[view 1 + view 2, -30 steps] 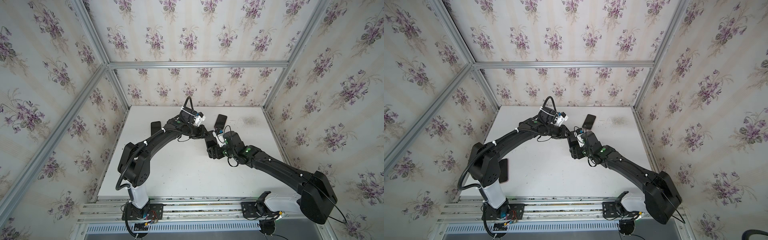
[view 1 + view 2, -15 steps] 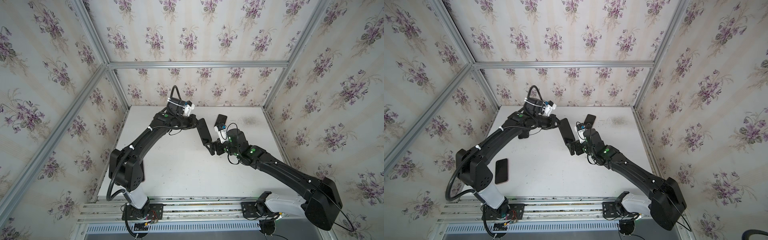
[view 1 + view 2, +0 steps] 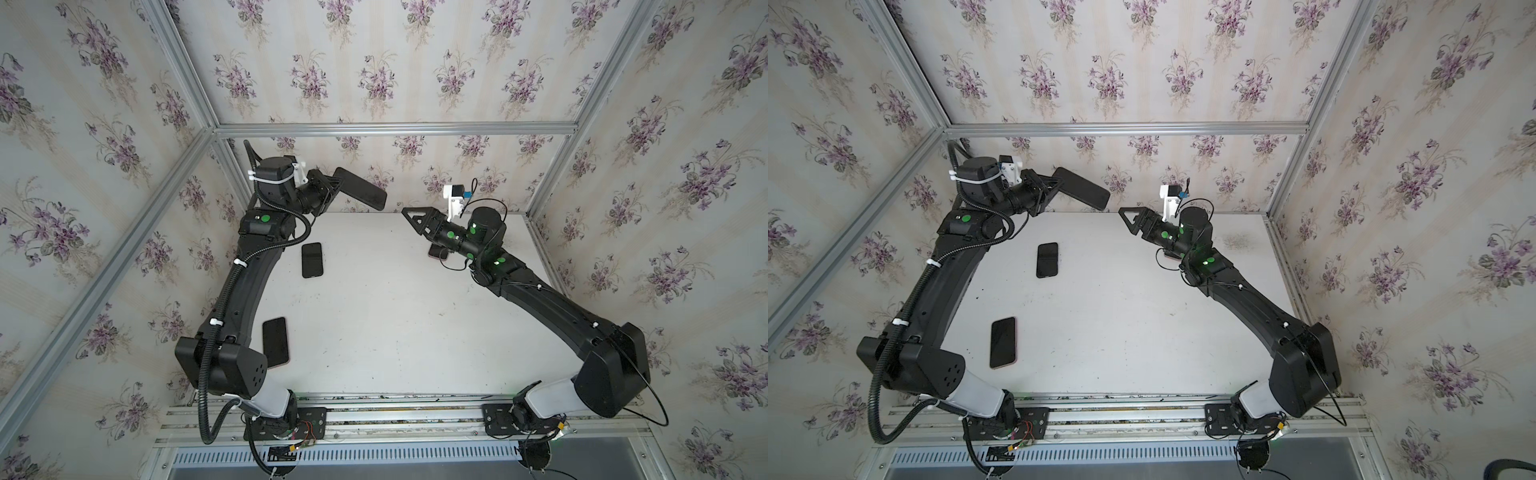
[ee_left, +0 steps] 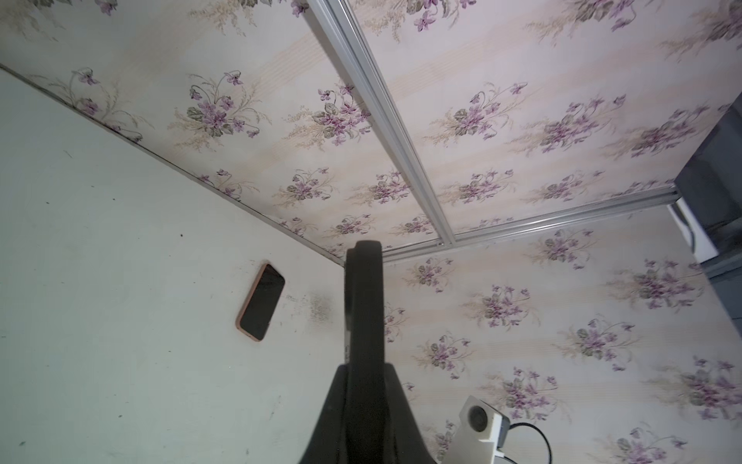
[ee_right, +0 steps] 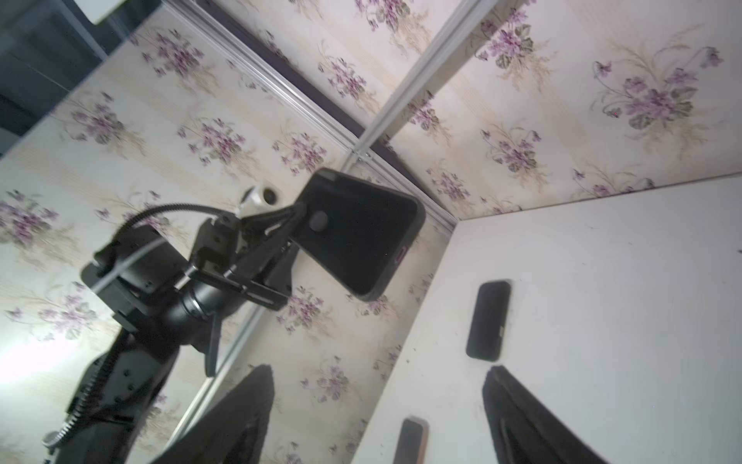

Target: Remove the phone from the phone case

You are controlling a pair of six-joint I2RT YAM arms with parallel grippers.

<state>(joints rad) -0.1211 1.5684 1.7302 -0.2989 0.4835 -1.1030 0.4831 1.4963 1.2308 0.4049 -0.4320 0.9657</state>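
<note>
No lettering, brand, number or sign can be read on anything here, neither on the black phone case (image 3: 360, 189) held aloft nor on the phones (image 3: 312, 260) lying on the table (image 3: 395, 332).

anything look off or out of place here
The black phone case is off the table, held tilted in mid-air, pinched at one end by the left gripper. The right gripper stands open and empty, apart from it. Whether the case is empty cannot be told.
</note>
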